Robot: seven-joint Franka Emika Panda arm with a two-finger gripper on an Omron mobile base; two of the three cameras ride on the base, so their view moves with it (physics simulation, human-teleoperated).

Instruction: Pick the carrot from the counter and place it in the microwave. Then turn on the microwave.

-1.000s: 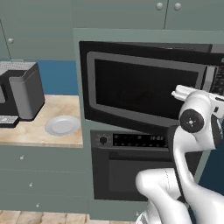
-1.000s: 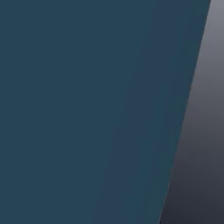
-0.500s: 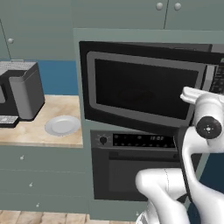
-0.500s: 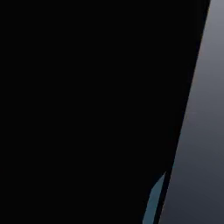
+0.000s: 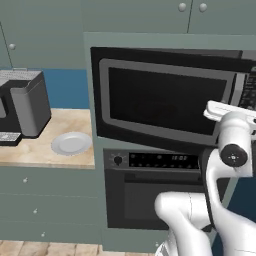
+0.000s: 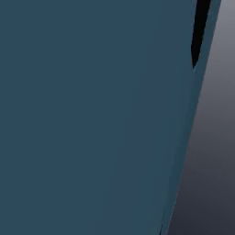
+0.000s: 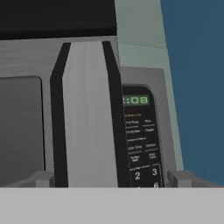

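Observation:
The microwave (image 5: 165,100) is a wide black box set into the cabinet wall above the oven, and its grey-framed dark door covers the front. In the hand view I see its vertical grey door handle (image 7: 89,113) close up. To the handle's right is the keypad (image 7: 142,144) with a green display (image 7: 134,100). My gripper (image 7: 113,179) is open. Its two fingertips (image 7: 43,179) stand wide apart on either side of the handle's lower end with nothing between them. The carrot is out of view. The beige counter (image 5: 30,152) lies to the left.
A round grey plate (image 5: 71,143) and a dark coffee machine (image 5: 22,105) stand on the counter. A black oven (image 5: 160,190) with a knob sits under the microwave. My white arm (image 5: 220,200) rises in front of the oven. A dark blue panel (image 6: 92,114) stands close on the right.
My hand has slid to the right along the microwave's front, toward the handle and keypad. The right base view went from blue to black and back to blue.

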